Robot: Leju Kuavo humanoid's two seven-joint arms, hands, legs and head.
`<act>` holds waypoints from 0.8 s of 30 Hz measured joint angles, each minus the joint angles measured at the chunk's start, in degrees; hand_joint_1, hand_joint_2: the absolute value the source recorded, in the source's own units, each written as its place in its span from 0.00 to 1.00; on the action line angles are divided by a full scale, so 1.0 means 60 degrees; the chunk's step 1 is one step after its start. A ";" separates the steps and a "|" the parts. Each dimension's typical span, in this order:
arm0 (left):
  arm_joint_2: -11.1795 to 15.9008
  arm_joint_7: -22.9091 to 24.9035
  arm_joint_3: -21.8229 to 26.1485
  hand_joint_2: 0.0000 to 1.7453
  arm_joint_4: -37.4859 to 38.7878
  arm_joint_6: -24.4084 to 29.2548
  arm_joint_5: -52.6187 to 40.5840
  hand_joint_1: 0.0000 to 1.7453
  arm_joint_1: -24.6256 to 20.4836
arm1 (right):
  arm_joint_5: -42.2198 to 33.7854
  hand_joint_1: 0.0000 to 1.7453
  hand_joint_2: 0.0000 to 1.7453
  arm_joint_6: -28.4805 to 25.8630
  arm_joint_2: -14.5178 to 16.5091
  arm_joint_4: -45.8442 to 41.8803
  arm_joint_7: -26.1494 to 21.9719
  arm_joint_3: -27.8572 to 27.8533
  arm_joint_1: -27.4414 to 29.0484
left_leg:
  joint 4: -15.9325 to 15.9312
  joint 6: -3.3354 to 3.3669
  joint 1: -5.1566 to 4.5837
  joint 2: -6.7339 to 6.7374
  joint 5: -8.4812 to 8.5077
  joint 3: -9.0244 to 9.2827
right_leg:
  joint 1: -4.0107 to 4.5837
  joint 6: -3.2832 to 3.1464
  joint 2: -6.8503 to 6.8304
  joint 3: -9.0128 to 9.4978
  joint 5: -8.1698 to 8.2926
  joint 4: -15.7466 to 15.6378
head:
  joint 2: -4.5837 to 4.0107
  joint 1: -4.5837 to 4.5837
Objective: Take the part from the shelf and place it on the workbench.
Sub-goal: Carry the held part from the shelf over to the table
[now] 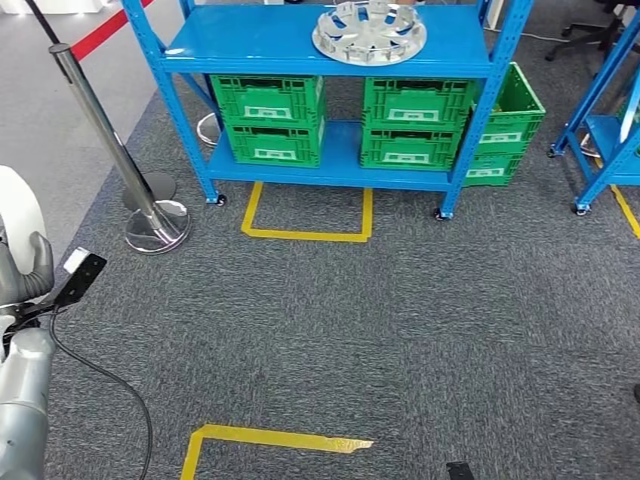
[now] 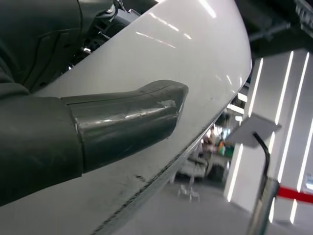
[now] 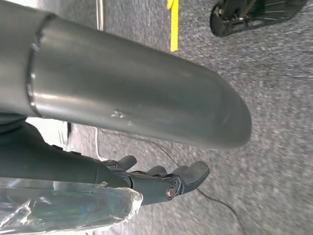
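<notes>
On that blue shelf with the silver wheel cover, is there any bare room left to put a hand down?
Yes. The top shelf is bare blue board left of the wheel cover, with a narrower strip to its right. The lower shelf is crowded: green crates fill it, leaving one gap between the two stacks.

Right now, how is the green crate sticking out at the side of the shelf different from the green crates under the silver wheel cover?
The side crate sits level outside the blue shelf frame, its open top showing. The two stacked pairs of crates sit level inside, on the lower shelf, fronts facing out. All are green, slotted plastic with white labels. The wheel cover lies above them.
</notes>
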 joint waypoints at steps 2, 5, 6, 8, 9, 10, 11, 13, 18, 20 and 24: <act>-0.0157 -0.0254 0.0558 1.00 -0.0339 0.0022 -0.0365 1.00 -0.0036 | 0.0016 0.00 0.00 -0.0005 0.0016 0.0000 0.0014 0.0013 -0.0011 | -0.0789 0.0128 -0.0150 0.0409 0.0153 0.0384 | 0.0060 0.0068 -0.0207 0.0055 -0.0068 -0.0009 | 0.0000 -0.0005; -0.0299 -0.0370 0.1120 1.00 -0.0684 0.0046 -0.0488 1.00 0.0024 | 0.0026 0.00 0.00 -0.0011 0.0040 0.0000 0.0032 0.0030 -0.0019 | -0.0986 0.0245 -0.0184 0.0199 0.0102 0.0430 | 0.0087 0.0201 -0.0464 0.0133 -0.0159 -0.0067 | 0.0000 -0.0017; -0.0334 -0.0381 0.1259 1.00 -0.0781 0.0053 -0.0494 1.00 0.0042 | 0.0031 0.00 0.00 -0.0013 0.0047 0.0000 0.0034 0.0041 -0.0022 | -0.1041 0.0291 -0.0154 0.0072 0.0125 0.0461 | 0.0079 0.0237 -0.0322 0.0099 -0.0264 0.0033 | 0.0000 -0.0017; -0.0437 -0.0388 0.1449 1.00 -0.0923 0.0066 -0.0499 1.00 0.0034 | 0.0043 0.00 0.00 -0.0016 0.0055 0.0000 0.0033 0.0058 -0.0019 | -0.1120 0.0369 -0.0096 -0.0186 0.0162 0.0516 | 0.0061 0.0263 0.0236 -0.0306 -0.0706 0.0843 | 0.0000 0.0031; -0.0485 -0.0389 0.1513 1.00 -0.0964 0.0073 -0.0499 1.00 0.0026 | 0.0046 0.00 0.00 -0.0018 0.0056 0.0000 0.0034 0.0060 -0.0009 | -0.1124 0.0396 -0.0095 -0.0331 0.0158 0.0514 | 0.0062 0.0256 0.0473 -0.0651 -0.0974 0.1500 | 0.0000 0.0051; -0.0540 -0.0389 0.1568 1.00 -0.0987 0.0073 -0.0500 1.00 0.0040 | 0.0047 0.00 0.00 -0.0018 0.0056 0.0000 0.0035 0.0060 0.0006 | -0.1123 0.0412 -0.0105 -0.0482 0.0151 0.0515 | 0.0069 0.0252 0.0592 -0.1009 -0.1172 0.2130 | 0.0000 0.0067; -0.0585 -0.0389 0.1619 1.00 -0.1002 0.0073 -0.0501 1.00 0.0069 | 0.0047 0.00 0.00 -0.0018 0.0057 0.0000 0.0037 0.0061 0.0018 | -0.1120 0.0423 -0.0118 -0.0644 0.0144 0.0520 | 0.0077 0.0245 0.0639 -0.1286 -0.1215 0.2537 | 0.0000 0.0069; -0.0660 -0.0389 0.1711 1.00 -0.1031 0.0071 -0.0505 1.00 0.0120 | 0.0047 0.00 0.00 -0.0018 0.0056 0.0000 0.0039 0.0065 0.0015 | -0.1103 0.0424 -0.0133 -0.0960 0.0132 0.0536 | 0.0087 0.0208 0.0700 -0.1367 -0.0733 0.2289 | 0.0000 0.0069; -0.0710 -0.0390 0.1861 1.00 -0.1128 0.0075 -0.0508 1.00 0.0114 | 0.0050 0.00 0.00 -0.0022 0.0049 0.0000 0.0040 0.0076 -0.0019 | -0.0973 0.0253 -0.0113 -0.1572 0.0088 0.0428 | 0.0034 0.0065 0.1367 -0.0495 0.0317 0.0090 | 0.0000 0.0051; -0.0700 -0.0392 0.1924 1.00 -0.1159 0.0075 -0.0509 1.00 0.0155 | 0.0051 0.00 0.00 -0.0025 0.0052 0.0000 0.0045 0.0079 -0.0030 | -0.0961 0.0146 -0.0068 -0.1663 0.0095 0.0372 | 0.0045 0.0004 0.1193 -0.0412 0.0315 0.0012 | 0.0000 0.0057; -0.0710 -0.0456 0.2021 1.00 -0.1213 0.0080 -0.0642 1.00 0.0096 | 0.0051 0.00 0.00 -0.0021 0.0058 -0.0001 0.0052 0.0082 -0.0019 | 0.0375 -0.0090 -0.0056 -0.0696 -0.0607 -0.0294 | 0.0045 -0.0171 0.0747 -0.0259 0.0281 -0.0079 | 0.0000 -0.0046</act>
